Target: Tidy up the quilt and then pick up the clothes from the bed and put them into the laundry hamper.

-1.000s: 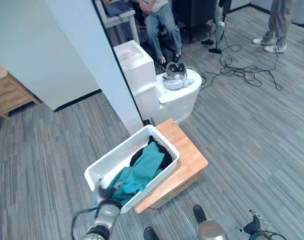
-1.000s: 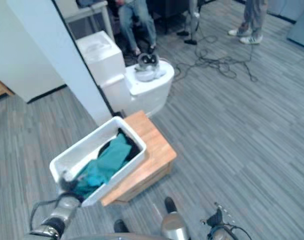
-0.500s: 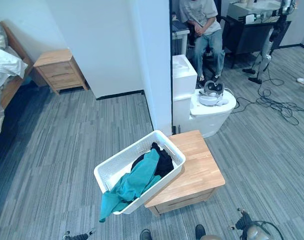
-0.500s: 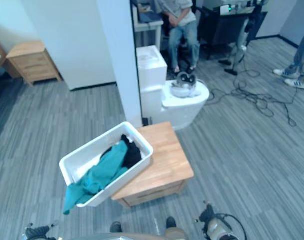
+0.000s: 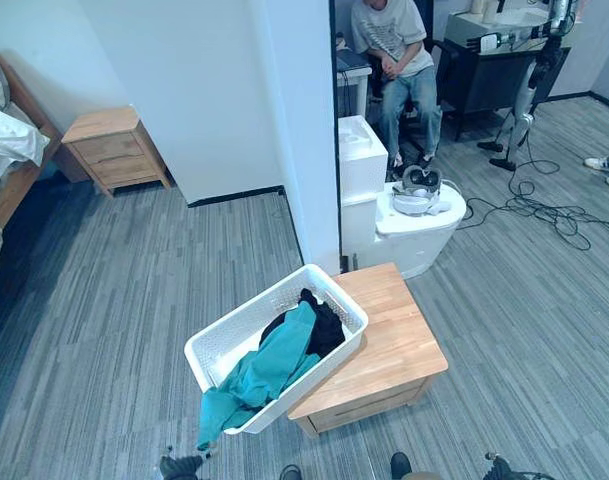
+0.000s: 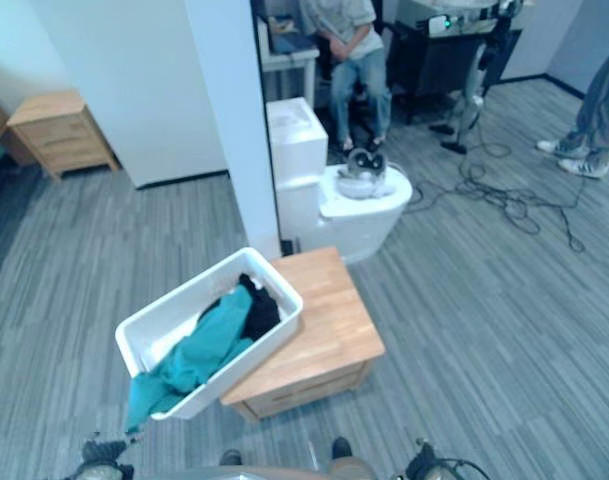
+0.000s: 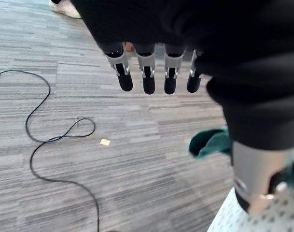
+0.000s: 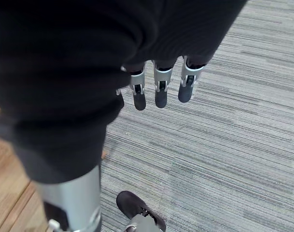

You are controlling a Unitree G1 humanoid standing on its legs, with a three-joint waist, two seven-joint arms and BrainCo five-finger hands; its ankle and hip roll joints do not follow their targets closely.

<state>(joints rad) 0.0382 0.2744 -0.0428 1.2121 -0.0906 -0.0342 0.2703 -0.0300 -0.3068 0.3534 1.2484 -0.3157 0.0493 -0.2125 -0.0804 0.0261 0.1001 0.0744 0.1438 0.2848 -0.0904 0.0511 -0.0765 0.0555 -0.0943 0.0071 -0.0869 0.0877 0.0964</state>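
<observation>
teal and black clothes [image 5: 274, 358] fill the white laundry hamper [image 5: 246, 325], propped tilted on the low wooden bench [image 5: 389, 338], teal cloth spilling over its near rim. left hand [image 7: 156, 72] and right hand [image 8: 159, 87] hang low, fingers straight, empty, so loading looks finished.

A low wooden table [image 5: 389, 345] stands on the grey striped floor [image 5: 134, 290]. The white laundry hamper [image 5: 246, 335] rests tilted on its nine o'clock edge (teal and black clothes [image 5: 274, 355] inside).

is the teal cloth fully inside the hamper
No, the teal cloth lies in the white hamper, but one end spills over the hamper's lower rim and hangs down outside it toward the floor.
</observation>
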